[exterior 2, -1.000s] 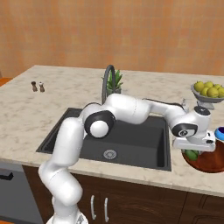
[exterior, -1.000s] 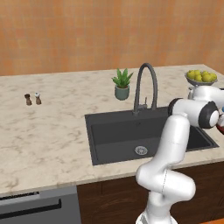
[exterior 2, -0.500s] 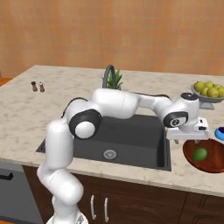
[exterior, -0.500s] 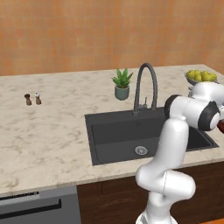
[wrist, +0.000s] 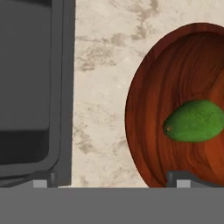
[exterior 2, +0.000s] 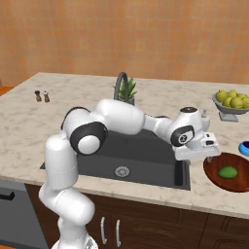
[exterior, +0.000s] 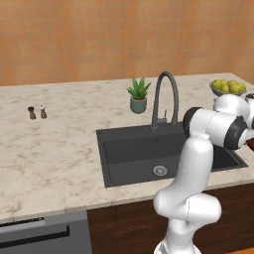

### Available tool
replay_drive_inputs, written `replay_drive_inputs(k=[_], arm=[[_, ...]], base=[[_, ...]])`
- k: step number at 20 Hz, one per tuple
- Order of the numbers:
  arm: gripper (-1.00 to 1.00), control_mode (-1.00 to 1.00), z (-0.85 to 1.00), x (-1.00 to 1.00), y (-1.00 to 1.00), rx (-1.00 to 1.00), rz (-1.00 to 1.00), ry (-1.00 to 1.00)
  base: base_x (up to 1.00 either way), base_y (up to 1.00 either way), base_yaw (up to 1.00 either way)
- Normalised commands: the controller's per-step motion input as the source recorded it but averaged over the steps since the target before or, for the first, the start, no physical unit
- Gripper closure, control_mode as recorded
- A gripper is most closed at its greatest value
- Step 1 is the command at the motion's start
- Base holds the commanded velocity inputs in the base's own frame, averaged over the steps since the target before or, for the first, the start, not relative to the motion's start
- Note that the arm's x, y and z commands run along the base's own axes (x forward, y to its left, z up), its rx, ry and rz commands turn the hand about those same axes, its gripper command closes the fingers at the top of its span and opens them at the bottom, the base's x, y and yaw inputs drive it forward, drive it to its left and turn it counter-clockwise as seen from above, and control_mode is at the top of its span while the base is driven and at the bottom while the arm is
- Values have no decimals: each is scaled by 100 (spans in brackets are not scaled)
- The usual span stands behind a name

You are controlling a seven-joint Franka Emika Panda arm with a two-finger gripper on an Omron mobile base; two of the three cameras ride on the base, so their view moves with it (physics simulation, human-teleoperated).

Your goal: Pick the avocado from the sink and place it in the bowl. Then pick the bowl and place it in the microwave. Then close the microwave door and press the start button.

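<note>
- Avocado (wrist: 195, 121), a small glossy green oval fruit, lies loose inside the wide, shallow reddish-brown wooden bowl (wrist: 157, 87), just below and ahead of the hand (exterior 2: 208, 150); nothing grips it.
- In the right base view the avocado (exterior 2: 227, 172) rests near the middle of the bowl (exterior 2: 214, 176), which stands on the beige marbled stone counter (exterior 2: 160, 189) beside the sink's right edge.
- The hand hangs over the bowl's near-left rim with its fingers spread wide and nothing between them; in the hand view the two finger tips (wrist: 41, 183) stand far apart, one over the sink's rim, the other over the bowl.
- The large dark grey rectangular sink (exterior: 134, 154) lies on the arm side of the hand, its round steel drain (exterior: 159, 170) in the basin floor.
- Behind the sink rises the dark arched faucet (exterior: 166, 99), and beside it a small green plant in a grey-green pot (exterior: 138, 95).
- A small blue cup (exterior 2: 244, 148) sits at the picture's edge, just beyond the bowl.
- Farther back from the hand, a grey pedestal bowl of yellow lemons (exterior 2: 231, 103) stands on the counter.
- Well apart, on the far side of the sink, two small dark shakers (exterior: 37, 112) stand together.
</note>
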Motion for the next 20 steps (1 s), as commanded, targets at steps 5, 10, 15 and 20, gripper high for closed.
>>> replay_drive_inputs(k=[5,10,15,20], arm=[[-100,-100,-9,16,-26,2,0,11],[-100,-100,-14,17,-28,3,0,6],[-100,-100,-28,15,-27,4,0,3],[-100,-100,-33,16,-12,0,0,3]], base=[[0,0,0],[0,0,0],[0,0,0],[0,0,0]])
